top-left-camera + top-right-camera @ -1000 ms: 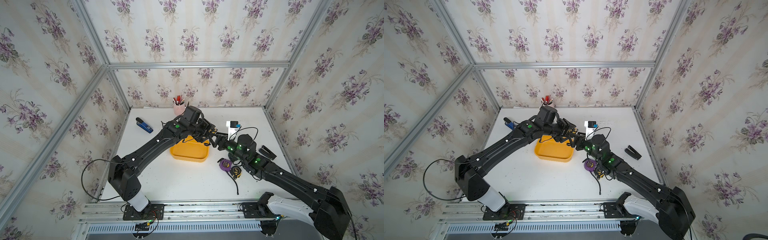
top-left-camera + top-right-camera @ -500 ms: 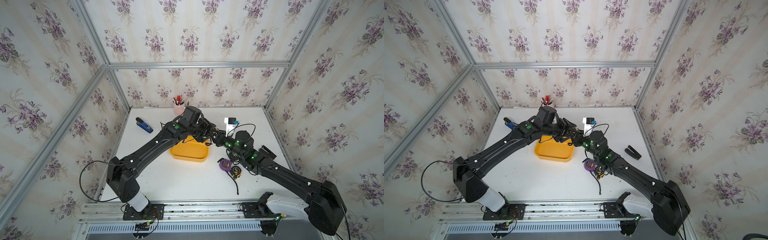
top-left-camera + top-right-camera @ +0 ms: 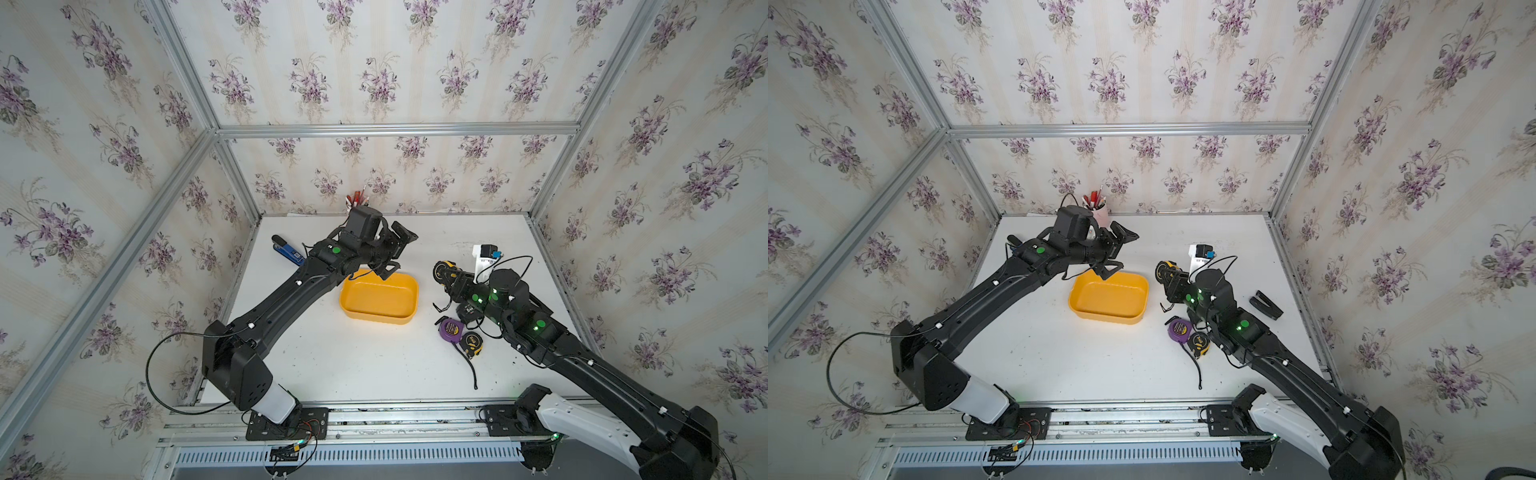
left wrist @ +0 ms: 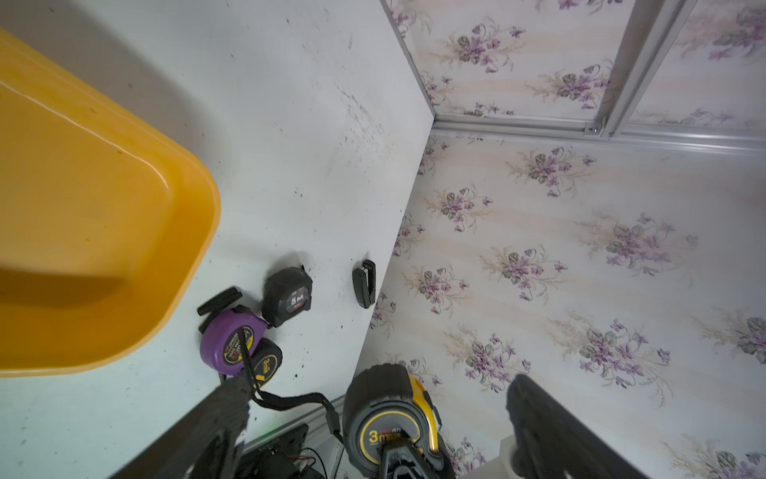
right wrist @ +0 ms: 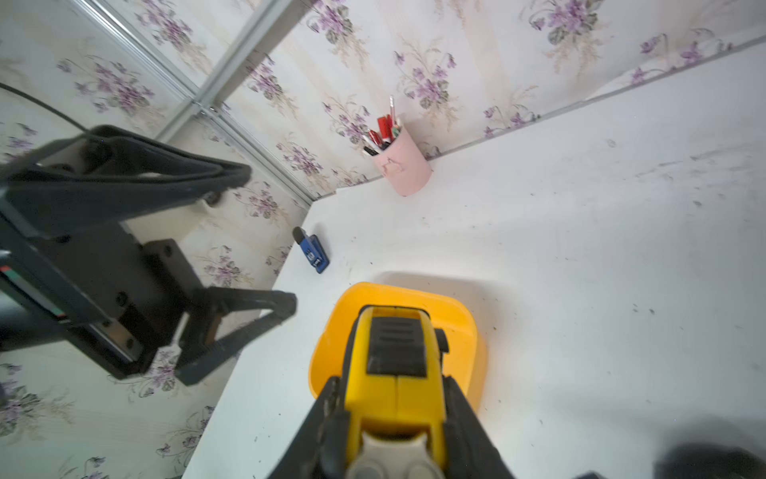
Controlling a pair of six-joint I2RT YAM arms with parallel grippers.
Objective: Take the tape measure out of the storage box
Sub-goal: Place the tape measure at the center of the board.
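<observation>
The yellow storage box [image 3: 374, 318] sits near the middle of the white counter [image 3: 332, 365] with nothing in it; its bare floor shows in both top views. The yellow tape measure [image 3: 441, 268] is out of the box, clamped tight in the right pincer [image 3: 448, 275] just off the box's right end, with a black strap [image 3: 439, 303] dangling under it. The left pincer [image 3: 396, 254] hangs over the box's far rim, jaws spread wide with nothing between them. Three more tapes lie together on the counter to the right of the box. There is a purple tape [image 3: 451, 329], a black-and-yellow tape [image 3: 471, 343] touching it, and a black tape [image 4: 288, 296] marked 5M. The right arm half covers the black tape from above, but the left wrist view shows it whole. The pink pen cup [image 3: 1101, 215] by the back wall holds red pens [image 3: 358, 198] among others. In a top view only their tips clear the left arm, while the right wrist view shows the whole cup. A black clip-like thing [image 3: 1266, 304] lies near the counter's right edge. A blue gadget [image 5: 313, 253] lies by the left wall.
</observation>
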